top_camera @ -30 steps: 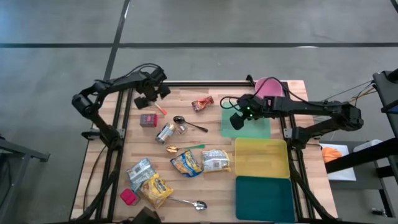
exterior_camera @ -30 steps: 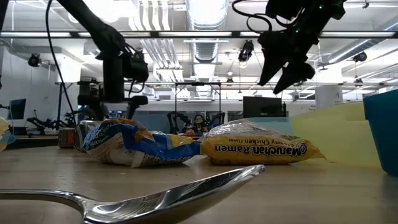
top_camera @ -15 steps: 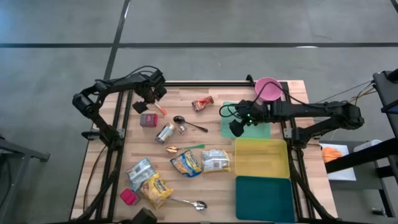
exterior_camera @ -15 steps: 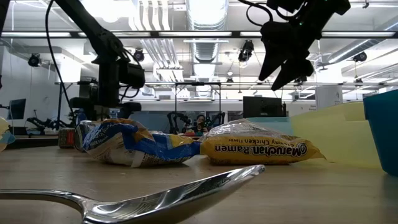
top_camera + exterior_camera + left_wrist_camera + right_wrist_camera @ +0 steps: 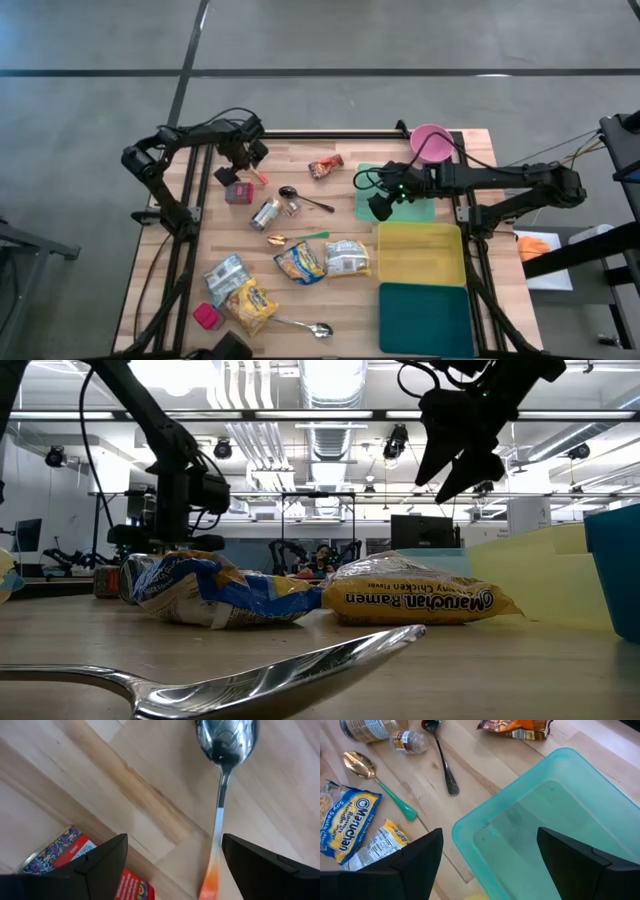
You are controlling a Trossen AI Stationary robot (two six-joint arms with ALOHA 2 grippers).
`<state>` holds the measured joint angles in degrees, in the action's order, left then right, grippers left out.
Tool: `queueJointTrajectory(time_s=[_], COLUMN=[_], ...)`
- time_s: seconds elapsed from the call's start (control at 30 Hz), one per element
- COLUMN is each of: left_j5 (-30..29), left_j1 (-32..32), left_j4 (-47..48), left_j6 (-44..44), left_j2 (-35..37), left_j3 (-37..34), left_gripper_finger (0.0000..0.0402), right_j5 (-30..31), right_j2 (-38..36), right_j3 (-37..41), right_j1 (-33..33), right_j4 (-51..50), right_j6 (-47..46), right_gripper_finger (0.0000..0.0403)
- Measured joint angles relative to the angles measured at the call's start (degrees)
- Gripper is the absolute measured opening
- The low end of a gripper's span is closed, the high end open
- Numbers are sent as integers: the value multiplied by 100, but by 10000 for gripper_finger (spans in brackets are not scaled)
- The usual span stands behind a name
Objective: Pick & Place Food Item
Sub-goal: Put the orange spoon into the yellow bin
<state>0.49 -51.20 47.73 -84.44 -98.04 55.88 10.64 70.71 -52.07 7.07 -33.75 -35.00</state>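
The left tool [image 5: 238,170] points down over the far left of the desk [image 5: 300,300], fingers apart, just above a small red tin [image 5: 238,193] and an orange-handled spoon [image 5: 221,780]. The right tool [image 5: 380,203] hangs with fingers apart and empty over the near left edge of a pale green tray [image 5: 560,820], right of centre.

On my wooden table [image 5: 150,785] lies an orange-handled spoon [image 5: 220,795]; a dark spoon [image 5: 306,199] and a green-handled one [image 5: 300,238] lie apart, nearer its middle
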Motion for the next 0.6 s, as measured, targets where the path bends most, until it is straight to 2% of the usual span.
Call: queueJointTrajectory(time_s=[0.13,0.4,0.6], left_j5=[-6,-48,-35], left_j1=[-37,-54,-54], left_j4=[-8,-201,-295], left_j6=[44,154,153], left_j2=[0,0,0], left_j3=[0,-9,-97], left_gripper_finger=[305,213,190], right_j5=[2,0,0], right_j2=[-26,-85,-134], right_j3=[0,0,0], right_j1=[-8,-98,-160], right_j4=[6,6,6], right_j6=[-43,-66,-107], right_gripper_finger=[319,319,319])
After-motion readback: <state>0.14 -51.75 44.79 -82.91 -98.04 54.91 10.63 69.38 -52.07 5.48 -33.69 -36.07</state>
